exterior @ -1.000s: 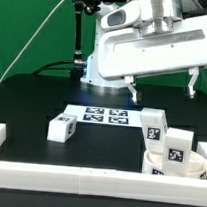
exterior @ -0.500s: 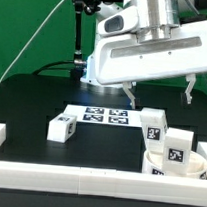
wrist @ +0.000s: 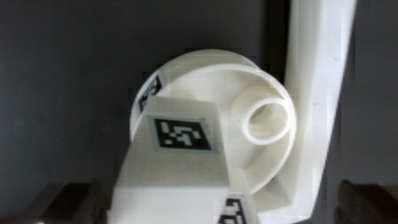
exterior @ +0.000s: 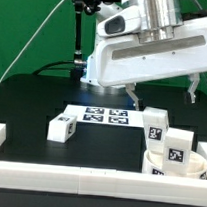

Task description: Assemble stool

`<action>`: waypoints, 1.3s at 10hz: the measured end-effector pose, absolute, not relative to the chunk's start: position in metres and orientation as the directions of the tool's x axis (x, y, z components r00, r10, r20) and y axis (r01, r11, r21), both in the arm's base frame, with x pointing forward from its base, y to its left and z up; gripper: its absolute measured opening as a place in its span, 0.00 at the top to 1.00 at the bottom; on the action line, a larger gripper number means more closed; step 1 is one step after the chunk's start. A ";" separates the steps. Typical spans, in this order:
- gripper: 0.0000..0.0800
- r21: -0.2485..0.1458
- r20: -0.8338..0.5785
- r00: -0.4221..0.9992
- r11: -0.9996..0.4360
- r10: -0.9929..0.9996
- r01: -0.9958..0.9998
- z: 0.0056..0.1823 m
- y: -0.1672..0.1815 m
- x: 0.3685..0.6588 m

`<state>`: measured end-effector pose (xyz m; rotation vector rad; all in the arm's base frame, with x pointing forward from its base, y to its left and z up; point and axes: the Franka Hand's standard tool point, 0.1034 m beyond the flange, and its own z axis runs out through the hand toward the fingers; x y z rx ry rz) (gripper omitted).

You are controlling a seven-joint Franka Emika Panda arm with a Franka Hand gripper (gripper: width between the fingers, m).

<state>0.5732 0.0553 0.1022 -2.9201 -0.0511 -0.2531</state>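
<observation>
Gripper (exterior: 163,92) hangs above bench, fingers spread wide, one touching a leg. We see seat (exterior: 195,164) in bench corner at exterior view's right, against rail (exterior: 76,176). First leg (exterior: 176,147) sits on seat. Second leg (exterior: 155,122) upright just beside. Third leg (exterior: 62,127) lies near marker board (exterior: 104,115).

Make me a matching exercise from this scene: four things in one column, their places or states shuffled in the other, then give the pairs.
Things:
1. seat
2. gripper
3. marker board
4. lone leg

Places or states:
A. alone, toward the exterior view's left
B. lying flat, behind the loose parts
C. at the exterior view's right, by the white rail
D. up in the air, open, holding nothing

Pairs: 1-C, 2-D, 3-B, 4-A
</observation>
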 end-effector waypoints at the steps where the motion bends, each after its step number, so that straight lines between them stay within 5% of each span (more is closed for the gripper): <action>1: 0.19 -0.164 0.202 0.967 -0.968 0.155 0.190 0.104 0.053 0.577; 6: 0.19 -0.087 0.239 0.857 -0.869 0.457 0.488 0.102 0.049 0.576; 8: 0.19 0.002 0.228 0.679 -0.698 0.697 0.716 0.097 0.052 0.578; 13: 0.19 0.016 0.223 0.639 -0.659 0.736 0.752 0.092 0.051 0.584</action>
